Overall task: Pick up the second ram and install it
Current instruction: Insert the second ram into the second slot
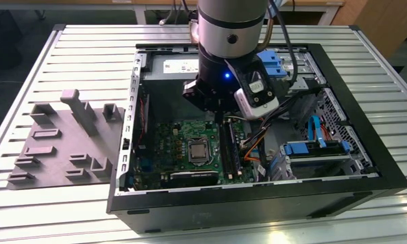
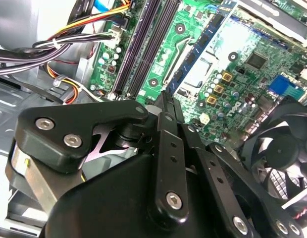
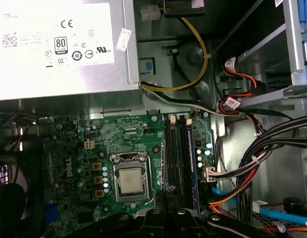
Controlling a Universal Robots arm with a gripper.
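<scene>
Exterior view looks down from above; both wrist views closely share the motherboard [image 3: 119,148]

Arm [image 1: 229,30] reaches straight down, jaws closed together

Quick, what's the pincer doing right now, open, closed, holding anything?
Pincer: closed, fingers pressed together above the motherboard; whether a ram stick sits between them cannot be told.
</scene>
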